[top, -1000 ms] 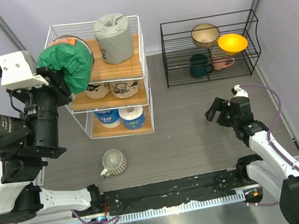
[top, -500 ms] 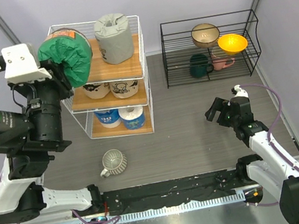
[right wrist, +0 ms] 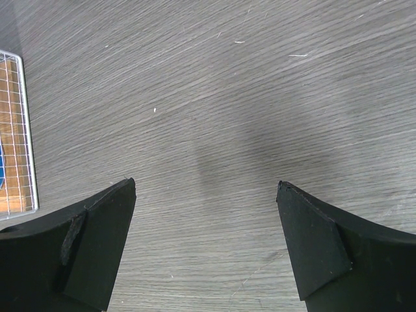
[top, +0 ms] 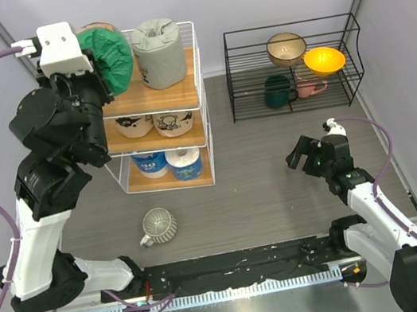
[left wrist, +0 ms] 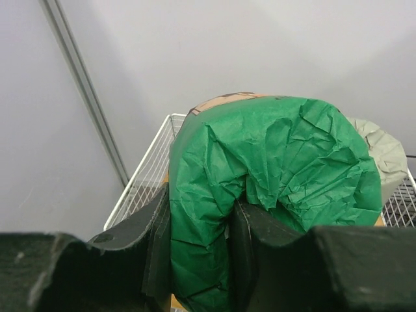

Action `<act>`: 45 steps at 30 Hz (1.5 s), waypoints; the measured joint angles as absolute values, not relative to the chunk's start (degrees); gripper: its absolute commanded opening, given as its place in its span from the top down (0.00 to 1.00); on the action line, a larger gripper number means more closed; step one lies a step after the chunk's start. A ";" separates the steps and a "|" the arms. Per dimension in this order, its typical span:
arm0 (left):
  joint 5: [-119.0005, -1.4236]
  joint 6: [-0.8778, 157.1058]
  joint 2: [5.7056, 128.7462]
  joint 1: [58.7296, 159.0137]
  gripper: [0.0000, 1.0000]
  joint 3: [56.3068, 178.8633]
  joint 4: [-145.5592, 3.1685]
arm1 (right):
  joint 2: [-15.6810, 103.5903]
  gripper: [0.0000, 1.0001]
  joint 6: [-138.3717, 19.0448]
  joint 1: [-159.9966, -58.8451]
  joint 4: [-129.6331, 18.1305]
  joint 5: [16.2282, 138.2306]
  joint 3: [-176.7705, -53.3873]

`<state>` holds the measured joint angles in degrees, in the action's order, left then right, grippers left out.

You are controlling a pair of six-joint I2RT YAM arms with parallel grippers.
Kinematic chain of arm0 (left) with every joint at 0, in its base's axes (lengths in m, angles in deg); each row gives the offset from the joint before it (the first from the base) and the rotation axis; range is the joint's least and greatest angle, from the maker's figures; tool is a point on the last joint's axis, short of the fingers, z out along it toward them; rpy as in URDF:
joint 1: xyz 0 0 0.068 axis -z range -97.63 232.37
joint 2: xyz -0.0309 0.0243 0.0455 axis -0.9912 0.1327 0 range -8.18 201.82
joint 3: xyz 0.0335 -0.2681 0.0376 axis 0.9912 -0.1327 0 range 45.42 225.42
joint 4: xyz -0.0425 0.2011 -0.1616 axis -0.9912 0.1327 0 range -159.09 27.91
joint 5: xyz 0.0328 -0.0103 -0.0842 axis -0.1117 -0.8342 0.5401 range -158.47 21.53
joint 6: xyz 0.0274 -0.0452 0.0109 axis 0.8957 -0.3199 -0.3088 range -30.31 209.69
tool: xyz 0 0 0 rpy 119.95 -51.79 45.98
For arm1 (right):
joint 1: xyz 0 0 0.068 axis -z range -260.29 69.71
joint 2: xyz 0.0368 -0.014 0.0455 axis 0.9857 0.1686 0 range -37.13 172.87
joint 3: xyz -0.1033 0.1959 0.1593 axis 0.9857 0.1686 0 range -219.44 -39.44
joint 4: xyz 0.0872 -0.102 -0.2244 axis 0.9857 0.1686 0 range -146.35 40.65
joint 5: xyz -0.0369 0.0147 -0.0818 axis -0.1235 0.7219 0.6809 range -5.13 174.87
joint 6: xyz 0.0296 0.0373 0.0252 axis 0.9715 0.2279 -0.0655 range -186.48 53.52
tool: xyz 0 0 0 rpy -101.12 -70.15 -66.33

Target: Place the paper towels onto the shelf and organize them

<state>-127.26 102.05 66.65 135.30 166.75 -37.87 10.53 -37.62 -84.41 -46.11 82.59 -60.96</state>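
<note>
Your left gripper [left wrist: 203, 227] squeezes the green roll [left wrist: 286, 156]; let go early, it may fall off the shelf [top: 180, 88] at 9 o'clock

Left arm stands tall beside the shelf [top: 181, 92], its tool [left wrist: 207, 244] clamped on the green roll [left wrist: 279, 156] at the top tier. Right tool [right wrist: 205, 195] sits low, right of the shelf, jaws spread wide.

Seen from above, the left gripper [top: 99, 69] clasps a green paper towel roll [top: 114, 50] at the top board of the white wire shelf [top: 180, 86], at nine o'clock of a grey roll [top: 157, 52]. The right gripper [top: 304, 157] hangs over the table [top: 255, 192] at four o'clock.
</note>
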 measured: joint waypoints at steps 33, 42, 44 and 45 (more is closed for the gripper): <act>-96.35 79.76 77.53 109.33 0.76 185.33 -6.99 | 11.36 0.05 -37.64 -84.41 -46.11 82.59 -60.96; -96.24 79.32 74.89 109.33 0.76 185.09 -5.89 | 11.41 0.05 -37.64 -84.41 -46.17 82.56 -60.96; -96.24 79.32 74.69 109.33 0.76 184.87 -5.78 | 11.54 0.05 -37.64 -84.41 -46.24 82.56 -60.96; -96.24 79.32 74.65 109.33 0.76 184.74 -5.78 | 11.65 0.04 -37.64 -84.41 -46.26 82.54 -60.96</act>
<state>-96.24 79.32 74.65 109.33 184.74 -5.78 11.65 -37.64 -84.41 -46.26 82.54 -60.96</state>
